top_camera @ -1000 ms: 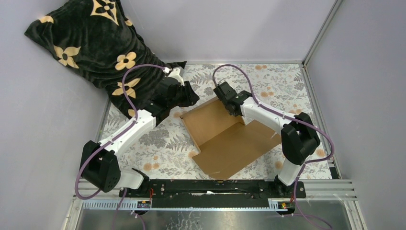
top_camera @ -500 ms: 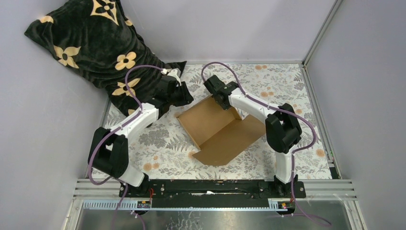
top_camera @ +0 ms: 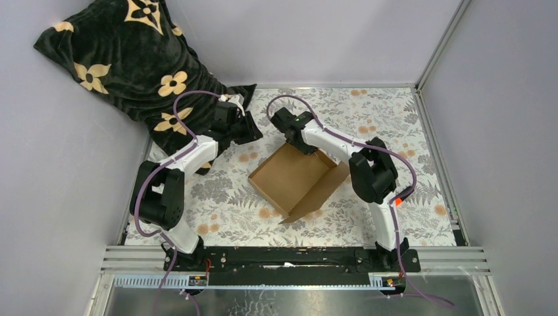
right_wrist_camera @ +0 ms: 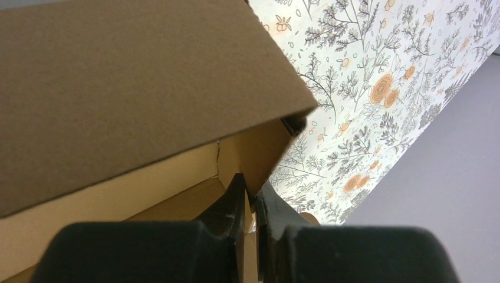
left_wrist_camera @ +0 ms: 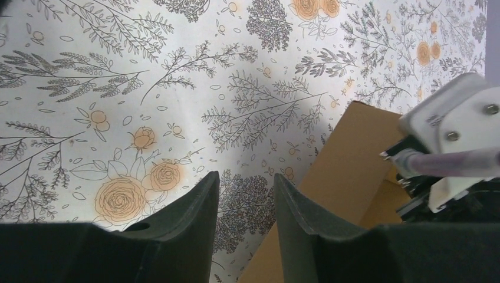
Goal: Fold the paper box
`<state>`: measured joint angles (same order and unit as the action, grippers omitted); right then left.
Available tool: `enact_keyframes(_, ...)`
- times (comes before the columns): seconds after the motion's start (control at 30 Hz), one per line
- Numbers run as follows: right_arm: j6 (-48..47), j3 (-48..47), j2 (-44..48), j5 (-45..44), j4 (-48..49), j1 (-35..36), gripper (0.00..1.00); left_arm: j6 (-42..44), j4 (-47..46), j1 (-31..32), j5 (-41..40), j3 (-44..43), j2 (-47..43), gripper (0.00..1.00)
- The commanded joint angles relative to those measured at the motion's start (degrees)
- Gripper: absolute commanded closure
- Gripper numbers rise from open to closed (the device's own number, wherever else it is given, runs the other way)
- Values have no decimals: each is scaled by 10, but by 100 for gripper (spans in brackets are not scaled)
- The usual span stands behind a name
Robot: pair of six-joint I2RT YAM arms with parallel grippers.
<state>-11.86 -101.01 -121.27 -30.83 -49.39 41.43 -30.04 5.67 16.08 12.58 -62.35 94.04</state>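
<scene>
The paper box [top_camera: 293, 179] is brown corrugated cardboard lying on the flowered table top, its near-right panel [top_camera: 324, 191] tilted up. My right gripper [top_camera: 303, 141] is at the box's far corner, shut on the edge of a cardboard wall [right_wrist_camera: 262, 159]. In the right wrist view the jaws [right_wrist_camera: 252, 187] pinch that edge beneath a large brown flap [right_wrist_camera: 135, 88]. My left gripper [top_camera: 250, 130] hovers to the left of the box, open, with only tablecloth between its fingers [left_wrist_camera: 246, 177]. The box's corner [left_wrist_camera: 348, 171] lies to its right, apart from the fingers.
A black blanket with tan flowers [top_camera: 112, 59] is heaped in the back left corner, close behind the left arm. Grey walls and a metal rail [top_camera: 434, 151] bound the table. The right arm's white wrist [left_wrist_camera: 454, 130] shows in the left wrist view.
The right gripper has turned the box a little, and the near-right panel has risen from flat to tilted. The left gripper has drawn back a little to the left.
</scene>
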Motion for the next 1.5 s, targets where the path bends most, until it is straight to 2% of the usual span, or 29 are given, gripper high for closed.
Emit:
enact_keyframes(0.0,-13,-19,-31,-30,-31,14,95,-7,-41,-2,26,-3,10,54)
enact_keyframes(0.17,-13,-15,-28,-23,6,20,88,-3,-42,-2,23,3,9,54)
enact_keyframes(0.3,-16,-14,-28,-17,30,24,76,-6,-48,-3,24,12,10,54)
enact_keyframes(0.33,-16,-14,-29,-19,35,26,72,-6,-50,-3,24,15,10,54)
enact_keyframes(0.37,-17,-15,-30,-17,37,27,58,-6,-52,-3,25,17,10,54)
enact_keyframes(0.4,-17,-17,-31,-15,39,28,54,-6,-52,-3,25,18,10,54)
enact_keyframes(0.5,-15,-28,-33,-10,43,29,52,-7,-54,-7,29,25,10,54)
enact_keyframes(0.77,-24,-70,-57,-4,36,33,53,-7,-54,-14,37,30,12,54)
enact_keyframes(0.97,-31,-66,-71,45,42,34,55,-8,-70,-19,40,32,13,54)
enact_keyframes(1.17,-31,-51,-81,61,61,34,64,-10,-78,-24,46,39,15,54)
enact_keyframes(1.27,-28,-49,-83,46,72,33,71,-10,-82,-27,46,42,13,54)
enact_keyframes(1.47,-33,-37,-86,16,100,34,79,-15,-93,-32,56,45,17,54)
